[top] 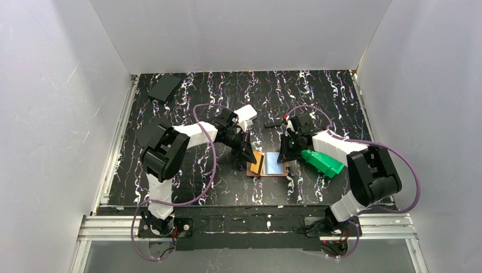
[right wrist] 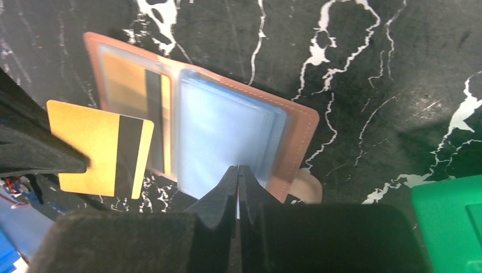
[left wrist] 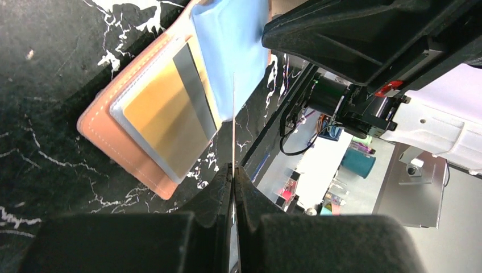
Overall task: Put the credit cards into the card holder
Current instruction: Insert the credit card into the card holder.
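Observation:
The orange-brown card holder [top: 271, 164] lies open on the black marbled table, and one yellow card [right wrist: 133, 85] sits under its clear left sleeve. My left gripper [top: 253, 159] is shut on a second yellow credit card with a black stripe [right wrist: 99, 148]. That card shows edge-on in the left wrist view [left wrist: 233, 119], standing over the holder [left wrist: 142, 114] between its left pocket and the light-blue panel. My right gripper [right wrist: 237, 169] is shut at the near edge of the light-blue panel [right wrist: 221, 131], with a thin pale strip between its jaws.
A green plastic bin [top: 322, 162] lies just right of the holder under the right arm, also at the right wrist view's corner [right wrist: 449, 222]. A flat black piece [top: 164, 87] rests at the back left. A small black object [top: 274, 123] lies behind the grippers.

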